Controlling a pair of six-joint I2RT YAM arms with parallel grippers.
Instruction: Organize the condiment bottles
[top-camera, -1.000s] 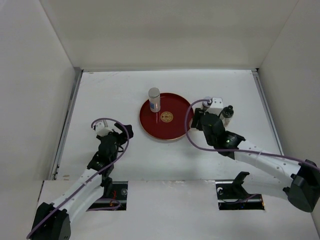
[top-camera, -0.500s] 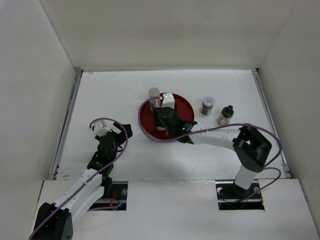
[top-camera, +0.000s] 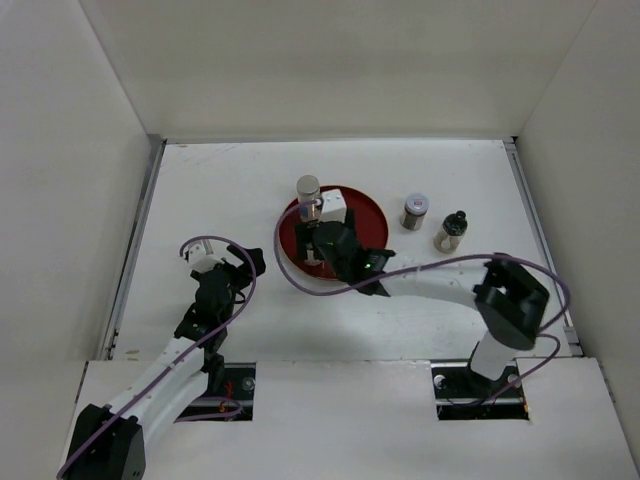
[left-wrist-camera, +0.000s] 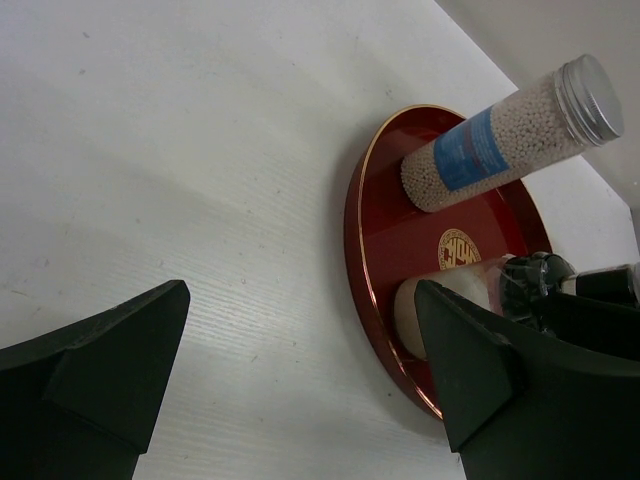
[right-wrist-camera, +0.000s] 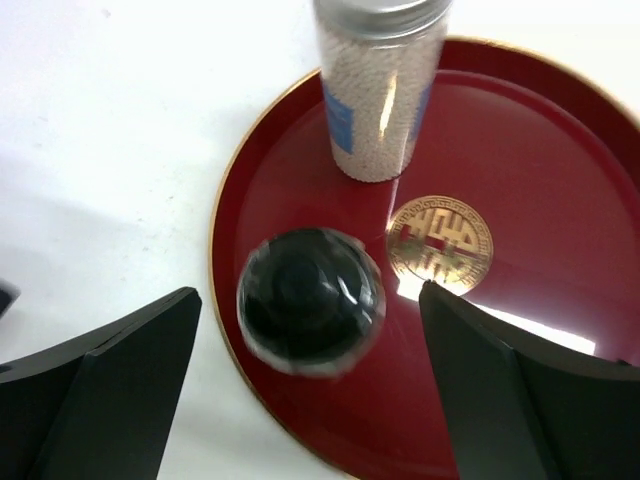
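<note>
On the red plate (top-camera: 365, 222) the tall whitish cylinder with a grey cap (top-camera: 308, 197) stands upright at the back left. A pale bottle with a black cap (right-wrist-camera: 311, 298) stands on the plate's left part, in front of the tall cylinder (right-wrist-camera: 383, 90). My right gripper (top-camera: 318, 245) hovers over it, open, with its fingers on either side and apart from the cap. The short brown jar (top-camera: 414, 211) and a small dark-capped bottle (top-camera: 451, 230) stand on the table right of the plate. My left gripper (top-camera: 240, 265) is open over bare table, left of the plate (left-wrist-camera: 380, 260).
White walls close the table in on the left, back and right. A purple cable loops from each arm, the right one sagging by the plate's left rim. The gold emblem (right-wrist-camera: 440, 238) marks the plate's centre.
The right arm swung from the jar's side over to the plate and its gripper opened, leaving the black-capped bottle standing between its fingers. The left arm has hardly moved.
</note>
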